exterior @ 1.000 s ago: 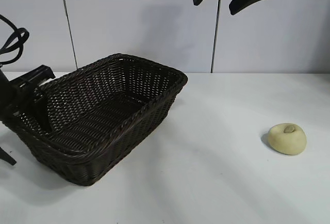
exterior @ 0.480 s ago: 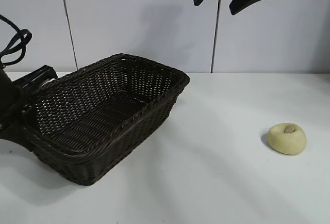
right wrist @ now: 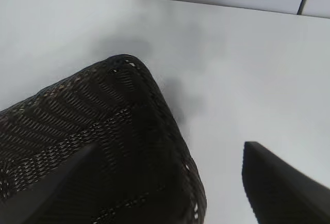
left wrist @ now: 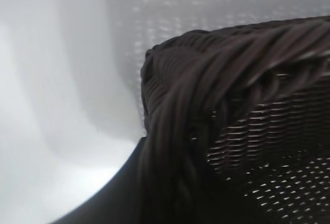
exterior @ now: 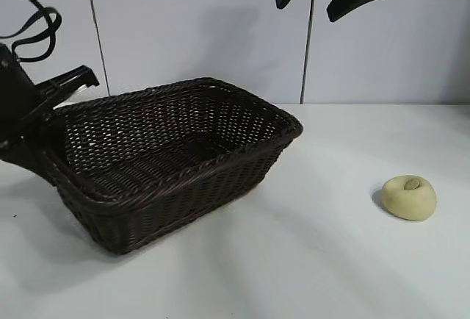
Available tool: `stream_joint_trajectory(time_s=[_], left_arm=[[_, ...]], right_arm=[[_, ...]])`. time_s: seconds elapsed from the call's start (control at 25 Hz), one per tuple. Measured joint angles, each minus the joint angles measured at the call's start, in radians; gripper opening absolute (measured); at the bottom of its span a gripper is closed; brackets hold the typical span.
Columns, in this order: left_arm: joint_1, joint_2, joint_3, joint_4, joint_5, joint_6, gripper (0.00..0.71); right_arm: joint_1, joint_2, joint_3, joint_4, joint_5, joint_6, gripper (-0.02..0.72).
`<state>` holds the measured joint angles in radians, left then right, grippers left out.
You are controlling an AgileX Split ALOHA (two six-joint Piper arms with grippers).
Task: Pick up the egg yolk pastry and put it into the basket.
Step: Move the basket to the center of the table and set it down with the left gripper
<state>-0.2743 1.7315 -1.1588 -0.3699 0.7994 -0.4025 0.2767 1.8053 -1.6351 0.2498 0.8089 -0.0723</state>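
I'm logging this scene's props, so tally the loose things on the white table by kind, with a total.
Dark brown woven wicker basket: 1
Small pale yellow rounded egg yolk pastry: 1
Total: 2

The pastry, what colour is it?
Pale yellow, with a small brownish dimple on top; the pastry shows best in the exterior view.
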Motion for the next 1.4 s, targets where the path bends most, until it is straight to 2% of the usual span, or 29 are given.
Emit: stream_joint_trajectory(time_s=[0.24,0.52,0.72,0.92,1.4], left_arm=[[0.002,0.018,-0.038,0.008,0.075,0.186,0.102],[0.006,0.174,-0.257,0.010,0.253,0.367,0.102],[0.006,0.277,-0.394,0.011,0.328,0.435,0.102],[0.006,0.358,-0.472,0.011,0.331,0.441,0.102],[0.010,0.435,-0.477,0.000,0.298,0.444,0.101]], right_arm=[[0.000,0.000,0.000,0.000,0.001,0.000,0.549],[0.000,0.000,0.000,0.000,0.008,0.000,0.549],[0.000,0.000,0.000,0.000,0.008,0.000,0.549],[0.000,0.000,0.000,0.000,0.009,0.000,0.549],[0.000,0.000,0.000,0.000,0.011,0.000,0.549]])
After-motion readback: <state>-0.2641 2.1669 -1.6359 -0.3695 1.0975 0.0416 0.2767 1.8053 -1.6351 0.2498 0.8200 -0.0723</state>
